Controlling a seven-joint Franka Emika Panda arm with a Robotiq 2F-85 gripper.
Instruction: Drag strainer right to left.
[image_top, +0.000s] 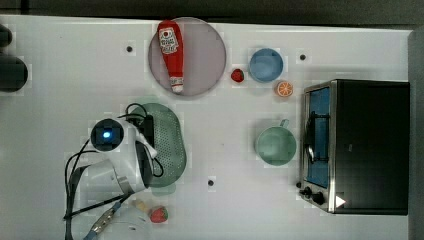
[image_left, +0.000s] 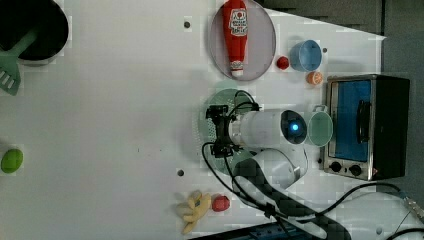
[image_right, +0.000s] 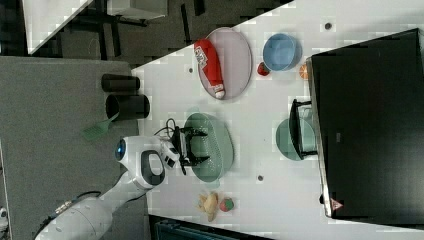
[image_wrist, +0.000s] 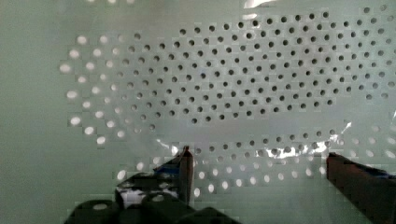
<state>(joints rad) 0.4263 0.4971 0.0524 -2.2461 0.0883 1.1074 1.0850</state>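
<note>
**Open gripper inside the strainer**

The gripper (image_wrist: 257, 161) is seen spread wide in the wrist view, both fingers (image_wrist: 184, 170) hanging apart over the perforated floor of the strainer (image_wrist: 224, 88); nothing is held between them. In the right view the gripper (image_right: 192, 146) is placed above the strainer's (image_right: 217, 145) bowl, toward its 9 o'clock rim.

In the top view the strainer (image_top: 172, 142) is found left of the table's (image_top: 60, 125) centre, partly covered by the arm (image_top: 117, 160). From the strainer, a plate (image_top: 207, 55) carrying a ketchup bottle (image_top: 171, 52) is located at 12 o'clock, a mint-green cup (image_top: 276, 146) at 3 o'clock, and a strawberry (image_top: 159, 214) at 6 o'clock. A toaster oven (image_top: 357, 145) is set beyond the cup at 3 o'clock. A blue cup (image_top: 266, 65) lies at 2 o'clock.
</note>
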